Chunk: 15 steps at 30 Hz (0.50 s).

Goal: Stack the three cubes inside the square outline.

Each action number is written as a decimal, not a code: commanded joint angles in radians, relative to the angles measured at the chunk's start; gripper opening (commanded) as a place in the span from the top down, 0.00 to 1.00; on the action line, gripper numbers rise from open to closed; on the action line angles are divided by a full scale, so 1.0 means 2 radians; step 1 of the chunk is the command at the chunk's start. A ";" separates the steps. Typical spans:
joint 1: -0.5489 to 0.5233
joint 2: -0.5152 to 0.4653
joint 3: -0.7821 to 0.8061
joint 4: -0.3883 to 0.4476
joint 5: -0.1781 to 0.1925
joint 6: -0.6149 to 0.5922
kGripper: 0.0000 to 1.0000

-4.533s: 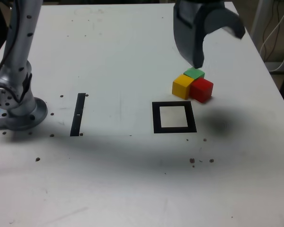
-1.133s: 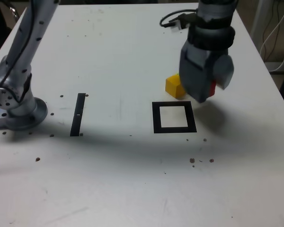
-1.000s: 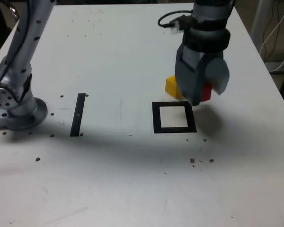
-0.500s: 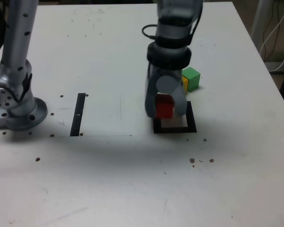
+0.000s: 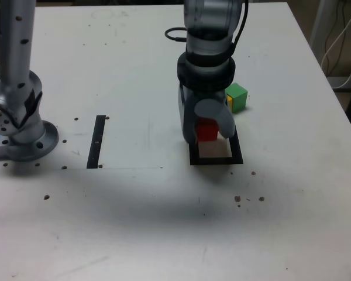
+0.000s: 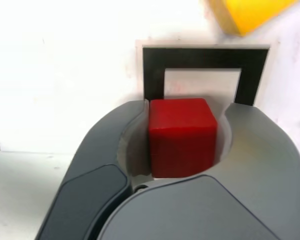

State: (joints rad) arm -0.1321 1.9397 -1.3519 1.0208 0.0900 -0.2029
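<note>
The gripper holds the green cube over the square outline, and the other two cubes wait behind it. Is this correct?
Not quite: the cube in the gripper is the red cube, not green, as the wrist view shows plainly. It is over the square outline, and the green cube and yellow cube wait behind.

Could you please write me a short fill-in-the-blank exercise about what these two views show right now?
1. The hand is shut on the ____ cube.
2. That cube is held over the black ____ outline.
3. In the exterior view, the cube standing beyond the arm, with a sliver of yellow beside it, is ____.
4. Toward the exterior view's left lies a thin black ____.

Missing words: red; square; green; strip
</note>
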 commanded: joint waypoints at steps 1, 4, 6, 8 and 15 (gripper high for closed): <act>-0.001 0.003 -0.005 -0.006 0.006 -0.006 0.78; -0.001 0.010 -0.015 -0.008 0.008 0.002 0.78; -0.001 0.015 -0.024 -0.008 0.007 0.014 0.78; 0.000 0.017 -0.028 -0.006 0.003 0.026 0.78; 0.003 0.007 -0.018 -0.005 0.004 0.043 0.78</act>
State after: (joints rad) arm -0.1282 1.9674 -1.3898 1.0118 0.0922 -0.1192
